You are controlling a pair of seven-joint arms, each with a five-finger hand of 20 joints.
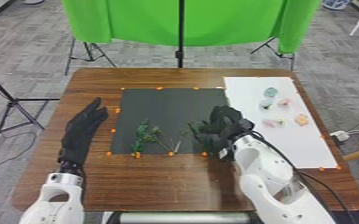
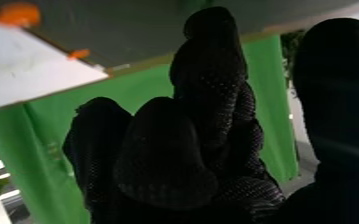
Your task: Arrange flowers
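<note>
Evidently the main hazard lay at the right hand (image 1: 224,121), low over the near right part of the dark sheet (image 1: 162,107): its fingers stood closed, no stem seen between them. If they came down off-line, they could flatten the green sprig (image 1: 196,133) just beside them, or nudge it out of place. A low sweep leftward might snag the leafy sprigs (image 1: 143,136) or the thin pale stem (image 1: 175,147), all lying flat and apparently loose. Left hand (image 1: 79,130) over the table's left side, fingers straight, wide open, holding nothing seen

Surface: brown wooden table (image 1: 95,85); orange marks around the dark sheet; white sheet (image 1: 293,146) to the right, bearing pink flower heads (image 1: 285,102) and a blue-green one (image 1: 270,92). Room: green cloth (image 1: 233,20) beyond, grey floor (image 1: 33,42), black stand (image 1: 14,102) at left
</note>
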